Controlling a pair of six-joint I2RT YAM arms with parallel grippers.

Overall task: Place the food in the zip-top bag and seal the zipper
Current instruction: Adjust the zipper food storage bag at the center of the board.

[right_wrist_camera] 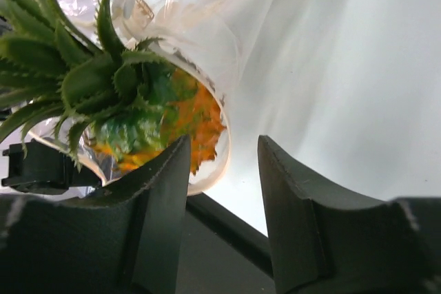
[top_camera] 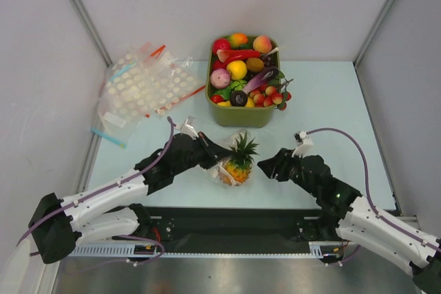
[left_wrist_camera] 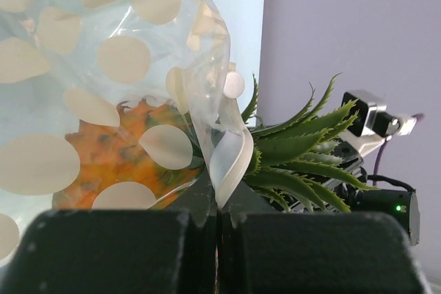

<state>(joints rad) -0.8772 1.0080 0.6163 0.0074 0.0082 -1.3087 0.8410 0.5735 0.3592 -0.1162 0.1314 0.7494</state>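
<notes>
A pineapple (top_camera: 238,166) with an orange body and green crown (top_camera: 244,145) lies in the zip-top bag (top_camera: 224,175) near the table's front middle. The clear bag carries pale dots (left_wrist_camera: 124,60). My left gripper (top_camera: 215,157) is shut on the bag's mouth, with the pale zipper strip (left_wrist_camera: 233,160) folded and pinched between its jaws (left_wrist_camera: 220,204). Through the plastic the pineapple's body (left_wrist_camera: 110,160) shows, and its crown (left_wrist_camera: 296,149) pokes out of the mouth. My right gripper (top_camera: 266,164) stands open (right_wrist_camera: 224,141) just right of the pineapple (right_wrist_camera: 196,118), holding nothing.
A green bin (top_camera: 242,116) heaped with toy fruits and vegetables stands behind the pineapple. A heap of dotted clear bags (top_camera: 145,87) with red and blue strips lies at the back left. White walls enclose the table on three sides.
</notes>
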